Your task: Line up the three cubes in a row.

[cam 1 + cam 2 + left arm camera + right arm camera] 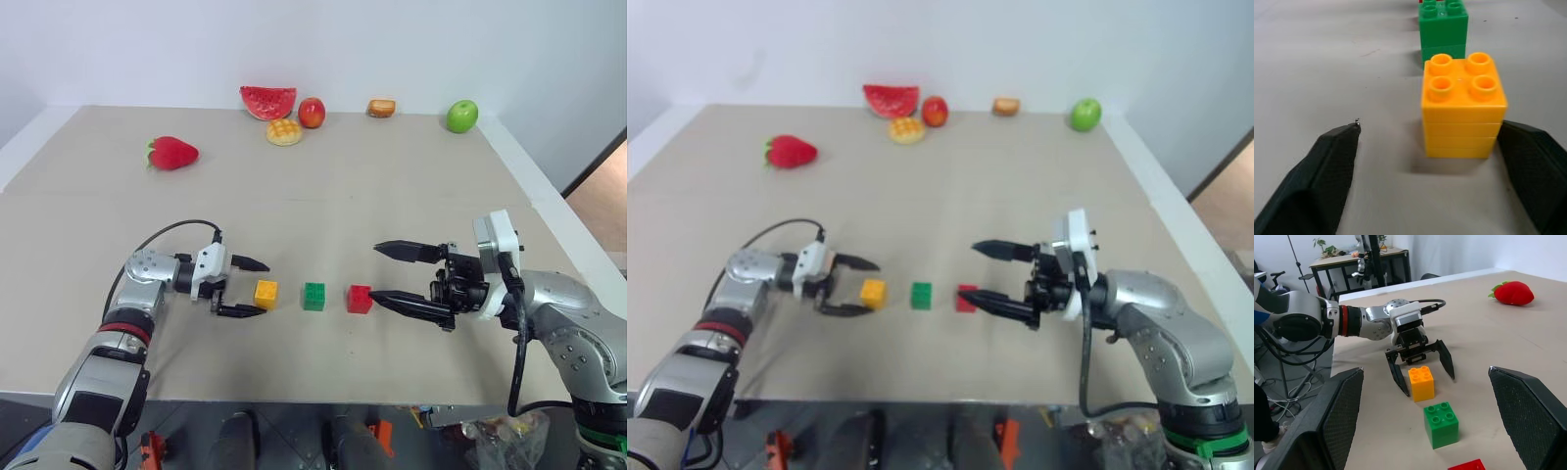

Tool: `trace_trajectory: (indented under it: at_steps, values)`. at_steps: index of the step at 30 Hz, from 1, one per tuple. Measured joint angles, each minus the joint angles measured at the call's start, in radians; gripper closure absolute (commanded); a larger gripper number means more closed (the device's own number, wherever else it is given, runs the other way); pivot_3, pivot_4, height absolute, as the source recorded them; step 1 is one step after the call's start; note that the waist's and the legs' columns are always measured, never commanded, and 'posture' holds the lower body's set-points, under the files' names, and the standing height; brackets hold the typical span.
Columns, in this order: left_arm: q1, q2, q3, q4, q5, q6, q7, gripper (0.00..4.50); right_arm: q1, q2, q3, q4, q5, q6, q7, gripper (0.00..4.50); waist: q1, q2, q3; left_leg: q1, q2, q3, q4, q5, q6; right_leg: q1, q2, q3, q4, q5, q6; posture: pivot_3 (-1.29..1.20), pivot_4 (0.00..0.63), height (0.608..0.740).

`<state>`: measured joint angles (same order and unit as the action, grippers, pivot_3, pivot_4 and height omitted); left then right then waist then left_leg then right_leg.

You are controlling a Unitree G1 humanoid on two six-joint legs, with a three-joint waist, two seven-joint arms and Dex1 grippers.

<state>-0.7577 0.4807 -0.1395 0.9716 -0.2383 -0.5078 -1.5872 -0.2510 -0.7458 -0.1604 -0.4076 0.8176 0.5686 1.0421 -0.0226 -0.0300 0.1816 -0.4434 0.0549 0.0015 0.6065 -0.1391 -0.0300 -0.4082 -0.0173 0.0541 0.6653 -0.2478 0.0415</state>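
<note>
- Three small studded plastic cubes, one orange-yellow (265, 293), one green (313, 296) and one red (360, 299), already stand in a straight, evenly spaced row near the front edge of the beige table (392, 186); the lining-up looks done.
- The left gripper (247, 287) has its two black fingers spread around the orange-yellow cube; one finger lies right beside it and the other stands clear.
- The right gripper (396, 273) is spread wide and empty, its lower fingertip well above the height of the red cube.
- What remains, judging by this, is withdrawing both arms.
- Count: three cubes, two grippers, six toy foods at the far edge.
</note>
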Motion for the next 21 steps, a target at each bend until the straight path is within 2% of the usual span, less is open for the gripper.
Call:
trace_trajectory:
  at_steps: [4,8,10,13,16,19,20,21]
  values:
    - [0.035,0.042,0.03,-0.032,-0.011,0.041,-0.01,0.19,-0.017,0.0,0.004,0.004,0.0,0.0,0.003,0.26,-0.011,0.0,0.0,0.001,0.004,0.0,-0.001,0.0,0.0,-0.001,0.003,0.0,0.0,0.001,-0.002,0.0,0.15,0.74]
    - [0.14,0.171,0.064,-0.136,-0.052,0.134,-0.018,0.19,-0.026,-0.008,0.001,0.031,-0.002,-0.002,0.012,0.26,-0.026,0.0,0.0,0.004,0.008,0.0,-0.005,0.0,0.0,-0.001,0.008,0.001,0.001,0.001,-0.006,0.0,0.15,0.74]
    - [0.276,0.273,0.08,-0.296,-0.122,0.244,-0.021,0.19,-0.035,-0.016,-0.003,0.057,-0.01,-0.008,0.026,0.26,-0.027,0.0,0.0,0.006,0.011,0.001,-0.006,0.0,-0.001,-0.001,0.009,0.001,0.002,-0.001,-0.009,0.0,0.15,0.74]
    - [0.363,0.318,0.134,-0.388,-0.155,0.325,0.001,0.19,-0.053,-0.013,0.0,0.08,-0.022,-0.02,0.028,0.26,-0.024,0.0,0.0,0.005,0.012,0.0,-0.007,0.0,-0.001,-0.002,0.01,0.0,0.002,-0.001,-0.01,0.0,0.15,0.74]
    - [0.426,0.32,0.225,-0.436,-0.183,0.42,0.134,0.19,-0.076,0.01,-0.002,0.126,-0.063,-0.058,0.001,0.26,-0.018,0.0,0.0,0.005,0.012,0.0,-0.006,0.0,-0.001,-0.002,0.009,-0.001,0.002,-0.001,-0.01,0.0,0.15,0.74]
    - [0.435,0.244,0.354,-0.568,-0.246,0.607,0.437,0.19,-0.096,0.087,0.002,0.26,-0.187,-0.146,-0.114,0.26,-0.008,0.0,0.0,0.004,0.01,0.002,-0.004,0.0,-0.001,0.0,0.004,-0.003,0.001,0.0,-0.008,0.0,0.15,0.74]
    - [0.437,0.232,0.37,-0.592,-0.254,0.64,0.486,0.19,-0.096,0.096,0.002,0.283,-0.204,-0.157,-0.132,0.26,-0.007,0.0,0.0,0.004,0.009,0.002,-0.004,0.0,-0.001,0.0,0.004,-0.003,0.001,0.0,-0.008,0.0,0.15,0.74]
    - [0.447,0.175,0.426,-0.682,-0.276,0.723,0.652,0.19,-0.093,0.138,-0.01,0.341,-0.246,-0.189,-0.196,0.26,-0.005,0.0,0.0,0.005,0.009,0.004,-0.004,0.0,-0.001,0.0,0.002,-0.002,0.001,0.001,-0.006,0.0,0.15,0.74]
